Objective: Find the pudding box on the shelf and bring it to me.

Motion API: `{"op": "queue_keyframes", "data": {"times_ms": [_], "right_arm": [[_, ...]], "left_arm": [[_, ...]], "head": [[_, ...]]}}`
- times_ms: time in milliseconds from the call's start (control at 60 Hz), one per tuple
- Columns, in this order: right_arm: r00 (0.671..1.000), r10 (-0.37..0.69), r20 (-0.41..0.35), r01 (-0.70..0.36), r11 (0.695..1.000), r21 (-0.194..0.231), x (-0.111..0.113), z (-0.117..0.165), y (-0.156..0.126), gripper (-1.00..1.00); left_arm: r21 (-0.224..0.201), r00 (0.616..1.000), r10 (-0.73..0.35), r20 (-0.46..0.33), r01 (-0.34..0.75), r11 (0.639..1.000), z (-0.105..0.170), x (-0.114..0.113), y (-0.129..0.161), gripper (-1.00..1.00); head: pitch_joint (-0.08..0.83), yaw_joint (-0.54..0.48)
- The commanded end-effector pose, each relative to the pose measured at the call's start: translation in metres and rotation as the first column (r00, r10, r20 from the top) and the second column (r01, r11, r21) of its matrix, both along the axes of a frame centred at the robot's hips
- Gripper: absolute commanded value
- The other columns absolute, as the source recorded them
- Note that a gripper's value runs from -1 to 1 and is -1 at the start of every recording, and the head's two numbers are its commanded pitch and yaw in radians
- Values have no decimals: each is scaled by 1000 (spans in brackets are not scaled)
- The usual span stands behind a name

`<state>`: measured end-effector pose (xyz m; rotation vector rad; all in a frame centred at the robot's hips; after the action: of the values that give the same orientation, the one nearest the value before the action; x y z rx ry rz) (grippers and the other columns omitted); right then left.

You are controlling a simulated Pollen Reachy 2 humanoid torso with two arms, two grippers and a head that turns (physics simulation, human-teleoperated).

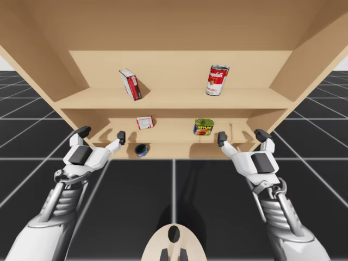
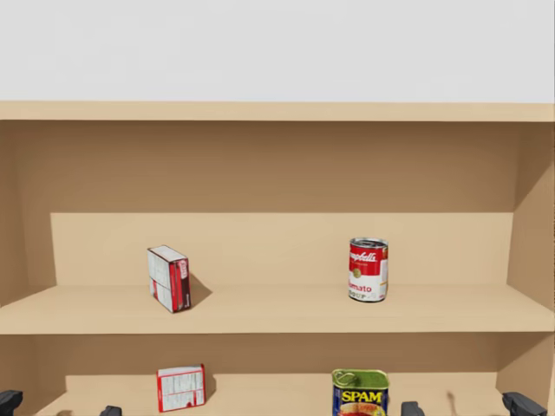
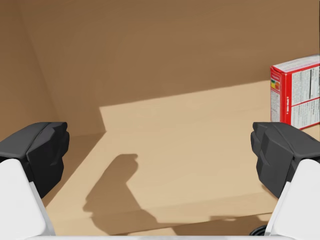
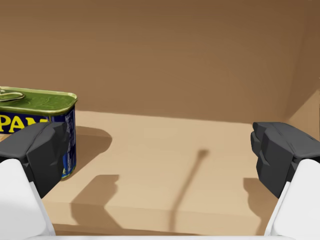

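At lower shelf (image 1: 174, 129) front: left gripper (image 1: 102, 134) and right gripper (image 1: 242, 136), fingers (image 3: 35, 150) spread, nothing held. Small red-white box (image 1: 144, 123) stood on lower shelf; larger red-white box (image 1: 130, 84) tilted on upper shelf (image 1: 174, 98). Which was pudding: undetermined.

You see the right gripper (image 4: 160, 155) with its fingers spread wide apart above the wooden shelf board (image 4: 165, 165). A blue rectangular can (image 4: 45, 107) with a green lid stands on the board, partly behind one finger.

Upper red-and-white box (image 2: 169, 278): stands on end, turned corner-on, left half of the shelf's (image 1: 179, 99) upper board.
Lower red-and-white box (image 2: 180, 387): upright, white printed face forward, lower board, left half.
Pudding box: cannot tell which.
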<state>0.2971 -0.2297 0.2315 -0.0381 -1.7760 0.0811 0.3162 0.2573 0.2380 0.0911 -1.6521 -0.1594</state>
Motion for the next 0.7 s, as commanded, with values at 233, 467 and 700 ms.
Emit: {"op": "queue_keyframes", "data": {"times_ms": [233,467,700], "right_arm": [[1000,-8,-8,8,997,80,-2,3,-3,-1000],[1000,-5,-3,5,997,78,-4,5,-3,-1000],[1000,-10,-8,10,997,83,-3,4,-3,-1000]], "left_arm": [[-7,1000,-7,0,7,1000,1,-1,-1,-1000],[-14,1000,-14,5,14,1000,3,-4,-2,-1000],[-52,999,-28,18,29,998,28,-25,-15,-1000]], "head": [[45,40],[127,196],[147,247]]}}
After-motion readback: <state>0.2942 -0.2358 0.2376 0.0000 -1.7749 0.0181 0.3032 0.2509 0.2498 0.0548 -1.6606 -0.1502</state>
